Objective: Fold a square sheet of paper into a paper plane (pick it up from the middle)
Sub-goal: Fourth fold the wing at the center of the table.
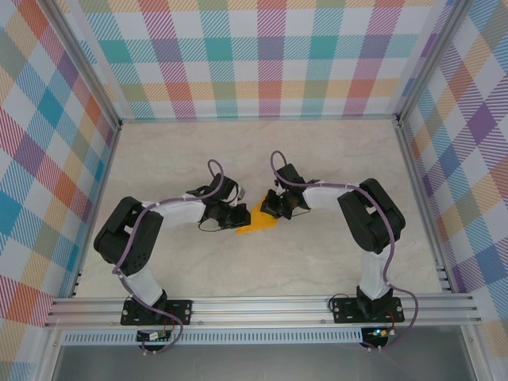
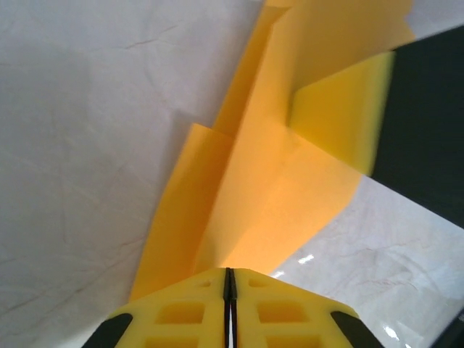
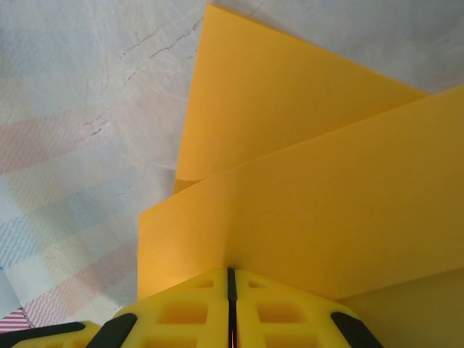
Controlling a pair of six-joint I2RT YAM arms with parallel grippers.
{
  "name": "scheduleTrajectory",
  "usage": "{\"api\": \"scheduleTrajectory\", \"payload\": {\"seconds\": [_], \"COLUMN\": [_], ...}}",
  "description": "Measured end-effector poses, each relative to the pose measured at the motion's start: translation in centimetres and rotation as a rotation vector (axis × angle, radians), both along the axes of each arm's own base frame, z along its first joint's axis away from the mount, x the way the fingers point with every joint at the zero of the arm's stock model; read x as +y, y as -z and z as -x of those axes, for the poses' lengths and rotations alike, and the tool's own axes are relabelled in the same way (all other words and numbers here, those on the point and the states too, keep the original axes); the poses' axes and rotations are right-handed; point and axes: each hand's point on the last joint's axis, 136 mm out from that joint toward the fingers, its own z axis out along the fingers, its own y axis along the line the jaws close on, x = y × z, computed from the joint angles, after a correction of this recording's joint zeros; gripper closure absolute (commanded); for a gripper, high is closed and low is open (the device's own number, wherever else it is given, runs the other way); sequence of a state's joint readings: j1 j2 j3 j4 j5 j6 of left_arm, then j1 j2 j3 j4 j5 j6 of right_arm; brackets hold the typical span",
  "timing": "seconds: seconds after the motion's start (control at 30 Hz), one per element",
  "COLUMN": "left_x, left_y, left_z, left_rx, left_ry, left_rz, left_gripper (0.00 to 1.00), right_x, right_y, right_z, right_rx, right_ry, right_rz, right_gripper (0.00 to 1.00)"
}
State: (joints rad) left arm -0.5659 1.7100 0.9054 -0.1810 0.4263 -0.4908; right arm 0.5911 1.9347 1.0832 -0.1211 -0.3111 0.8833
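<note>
Overhead view: the thin, plain orange-yellow paper sheet (image 1: 255, 225), creased into a small angular shape, sits at the centre of the pale marble-patterned tabletop (image 1: 262, 151), between the two black arms. The left gripper (image 1: 238, 216) meets its left end and the right gripper (image 1: 274, 208) its right end. Pastel plaid fabric walls (image 1: 270, 55) enclose the table, and a ribbed aluminium rail (image 1: 262, 305) carries the arm bases.

Left wrist view: the orange-yellow paper sheet (image 2: 268, 196) shows as matte, smooth, overlapping flaps with sharp straight creases. Its lower end runs into the left gripper (image 2: 229, 272), whose yellow waffle-moulded fingers (image 2: 181, 312) are slightly apart and opening. A blocky yellow pad (image 2: 341, 109) of the opposite gripper pinches the far flap.

Right wrist view: two broad flat layers of the sheet (image 3: 304, 203) fan out from the right gripper (image 3: 230, 272), clenched on the paper's edge.
</note>
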Motion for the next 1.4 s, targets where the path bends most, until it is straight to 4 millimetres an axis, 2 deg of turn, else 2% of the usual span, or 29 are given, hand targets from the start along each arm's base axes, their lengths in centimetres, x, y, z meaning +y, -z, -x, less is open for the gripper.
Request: {"api": "scheduleTrajectory", "payload": {"seconds": [0.1, 0.27, 0.43, 0.7, 0.9, 1.4], "left_x": [-0.4, -1.2, -0.4, 0.0, 1.1, 2.8], "left_y": [-0.6, -0.5, 0.4, 0.6, 1.4, 1.7], "left_z": [0.2, 1.5, 2.6, 1.8, 1.6, 0.5], "left_rx": [-0.014, -0.008, 0.019, -0.002, 0.019, 0.033], "left_ry": [0.022, 0.069, 0.084, 0.050, 0.001, -0.087], "left_rz": [0.015, 0.003, -0.060, -0.064, -0.064, -0.005], "left_gripper": [0.86, 0.88, 0.92, 0.94, 0.95, 0.96], "right_x": [0.0, 0.0, 0.0, 0.0, 0.0, 0.1], "right_y": [0.0, 0.0, 0.0, 0.0, 0.0, 0.1], "right_z": [0.0, 0.0, 0.0, 0.0, 0.0, -0.1], "right_rx": [0.000, 0.001, 0.001, 0.003, 0.003, 0.003], "right_ry": [0.000, 0.000, 0.000, 0.000, 0.000, -0.001], "right_rz": [0.000, 0.000, 0.000, 0.001, 0.001, -0.002], "right_gripper": [0.93, 0.93, 0.93, 0.93, 0.93, 0.93]}}
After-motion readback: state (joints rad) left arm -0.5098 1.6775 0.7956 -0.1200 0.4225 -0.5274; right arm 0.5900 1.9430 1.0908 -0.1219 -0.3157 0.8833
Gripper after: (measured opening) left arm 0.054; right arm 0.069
